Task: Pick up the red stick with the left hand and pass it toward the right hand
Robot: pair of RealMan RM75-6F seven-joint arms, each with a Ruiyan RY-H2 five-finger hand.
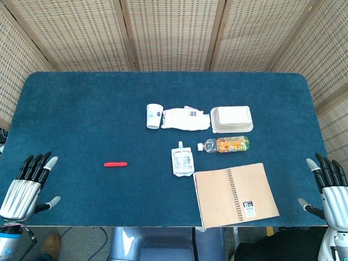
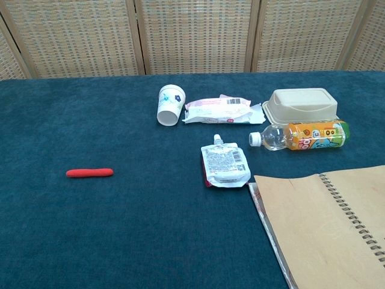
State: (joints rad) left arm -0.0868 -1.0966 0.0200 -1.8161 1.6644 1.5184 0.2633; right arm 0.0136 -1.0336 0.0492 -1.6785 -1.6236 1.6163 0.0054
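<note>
Head view first. Seven loose items on the table (image 1: 81, 109), one of each: red stick (image 1: 115, 164), paper cup (image 1: 154, 116), white wipes packet (image 1: 186, 119), lidded beige food box (image 1: 232, 119), orange-label bottle (image 1: 224, 144), white spout pouch (image 1: 182, 161), spiral notebook (image 1: 235, 194). Stick lies flat, alone, at about 8 o'clock from table centre, well apart from the cluster. Cup, packet and box run in a row just right of centre; bottle on its side below the box; pouch at 9 o'clock from the bottle's cap; notebook at 5 o'clock, near the front edge. Two hands: left hand (image 1: 27, 187) at the 8 o'clock corner, right hand (image 1: 329, 190) at the 4 o'clock corner, both with fingers spread, holding nothing, clear of every item.

Chest view. Same seven items, lower angle: stick (image 2: 89, 173), cup (image 2: 169, 105) tipped on its side, packet (image 2: 219, 109), box (image 2: 302, 105), bottle (image 2: 304, 135), pouch (image 2: 224, 168), notebook (image 2: 328, 226) cut off at the frame edge. Neither hand shows here. Barcode on the packet reads clearer.

Surface: dark blue felt-like cloth. Woven cane screen panels (image 1: 174, 32) stand behind the table.
</note>
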